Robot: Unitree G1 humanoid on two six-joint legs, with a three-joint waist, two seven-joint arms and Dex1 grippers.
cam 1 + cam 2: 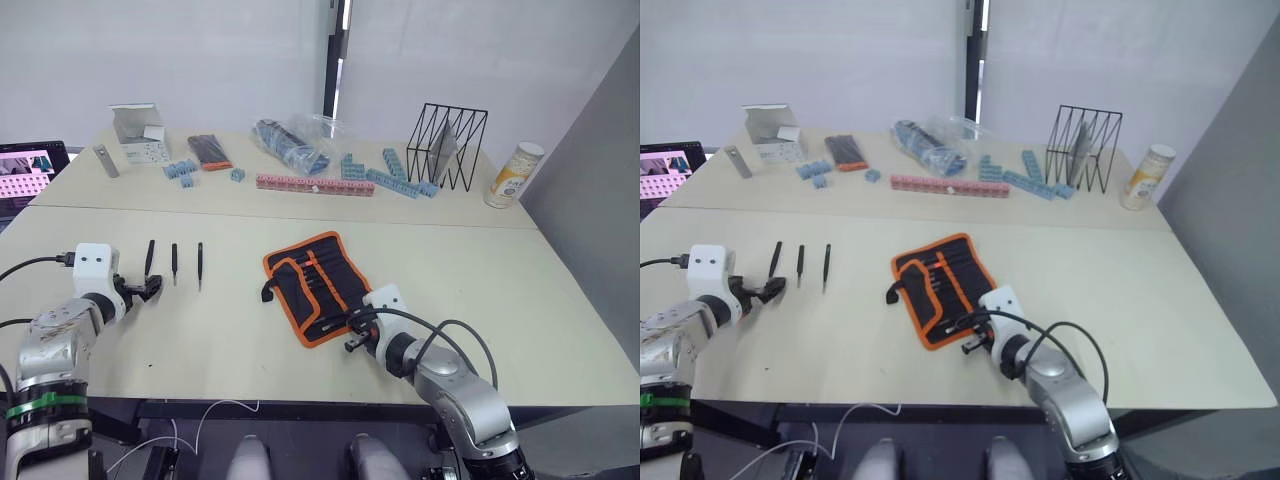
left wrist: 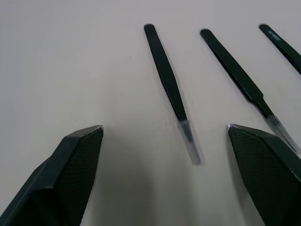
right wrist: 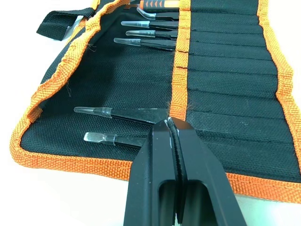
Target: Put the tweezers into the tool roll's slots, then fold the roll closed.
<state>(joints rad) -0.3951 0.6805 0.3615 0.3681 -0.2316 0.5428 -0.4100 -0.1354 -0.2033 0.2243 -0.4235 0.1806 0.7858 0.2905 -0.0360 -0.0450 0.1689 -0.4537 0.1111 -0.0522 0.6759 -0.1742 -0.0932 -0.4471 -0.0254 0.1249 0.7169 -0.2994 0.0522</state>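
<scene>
The tool roll (image 1: 315, 285) is lying open on the surface (image 1: 480, 300), with several tweezers already sitting in its slots (image 3: 225, 70). Three tweezers (image 1: 174, 263) are lying loose near the left hand (image 1: 148, 288), which is open over them. The right hand (image 3: 173, 129) is closed, its tips pressing on a tweezer at the roll's near edge. Inserting the rest and folding are not yet done.

The tool roll (image 1: 315, 284) lay open and flat, its black inner face up, orange edging all round and an orange centre strip across the slots (image 3: 225, 70). Several tweezers (image 3: 123, 113) sat tucked in the slots, their tips pointing out past the strip. Three more black tweezers (image 1: 173, 262) lay loose, side by side, well left of the roll.
</scene>
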